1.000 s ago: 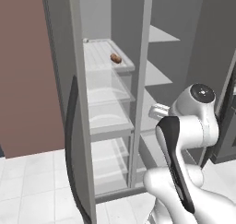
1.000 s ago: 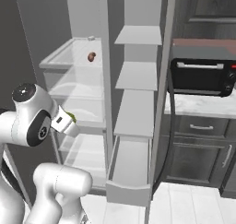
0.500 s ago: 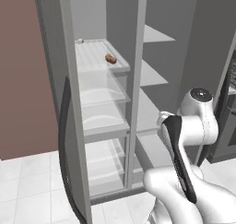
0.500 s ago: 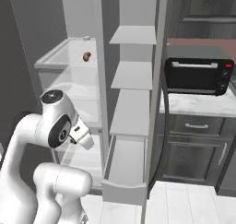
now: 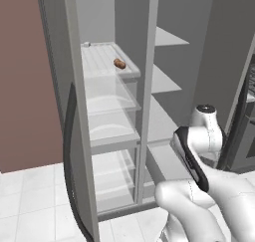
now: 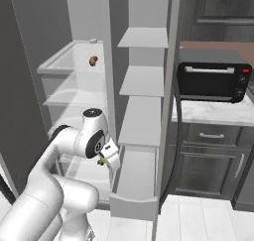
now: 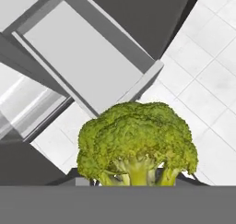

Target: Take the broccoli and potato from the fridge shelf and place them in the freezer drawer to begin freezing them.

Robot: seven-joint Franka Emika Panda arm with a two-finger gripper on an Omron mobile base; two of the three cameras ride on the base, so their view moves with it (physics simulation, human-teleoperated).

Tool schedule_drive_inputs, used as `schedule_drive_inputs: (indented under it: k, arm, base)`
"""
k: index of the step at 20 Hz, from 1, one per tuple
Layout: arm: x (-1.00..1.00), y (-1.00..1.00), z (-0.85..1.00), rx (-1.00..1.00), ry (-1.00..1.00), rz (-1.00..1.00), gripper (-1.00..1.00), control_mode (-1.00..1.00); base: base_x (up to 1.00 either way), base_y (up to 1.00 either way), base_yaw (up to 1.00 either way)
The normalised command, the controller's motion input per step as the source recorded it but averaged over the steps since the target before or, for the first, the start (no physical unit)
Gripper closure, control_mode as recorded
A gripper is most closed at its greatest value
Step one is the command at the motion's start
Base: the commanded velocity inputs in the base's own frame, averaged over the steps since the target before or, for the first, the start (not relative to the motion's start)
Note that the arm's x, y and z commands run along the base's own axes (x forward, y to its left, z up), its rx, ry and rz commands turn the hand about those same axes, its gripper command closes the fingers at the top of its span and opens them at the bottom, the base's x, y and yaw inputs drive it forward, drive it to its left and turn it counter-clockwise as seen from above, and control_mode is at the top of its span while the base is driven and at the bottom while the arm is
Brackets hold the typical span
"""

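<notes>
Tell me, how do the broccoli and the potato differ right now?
The broccoli is bumpy and yellow-green, with a pale stalk; the potato is a smooth, reddish-brown oval. The broccoli is carried in the robot's jaws beside the open freezer drawer; the potato lies loose on the ribbed fridge shelf, high up. Both are small vegetables meant for that drawer.

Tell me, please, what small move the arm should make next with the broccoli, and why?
Probably carry it a little farther over the open freezer drawer and lower it. The gripper holds the broccoli beside the drawer, whose floor lies bare below in the hand view; the potato waits on the fridge shelf.
</notes>
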Motion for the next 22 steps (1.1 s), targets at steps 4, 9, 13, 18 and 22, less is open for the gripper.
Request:
schedule_drive_inputs:
  k: [4, 9, 13, 18, 22]
  arm:
    - [0.67, -0.01, -0.62, 0.0, 0.2, -0.02, 1.0, -1.0]
    - [0.66, -0.13, -0.55, 0.03, 0.06, 0.0, 1.0, -1.0]
    - [0.77, 0.0, -0.48, 0.01, 0.05, 0.0, 1.0, -1.0]
    - [0.51, -0.02, -0.48, 0.01, 0.04, 0.0, 1.0, -1.0]
    - [0.12, -0.18, -0.49, 0.03, 0.0, 0.0, 1.0, -1.0]
  base:
    - [0.0, 0.0, 0.0]
    - [0.0, 0.0, 0.0]
    - [0.0, 0.0, 0.0]
    - [0.0, 0.0, 0.0]
    - [0.0, 0.0, 0.0]
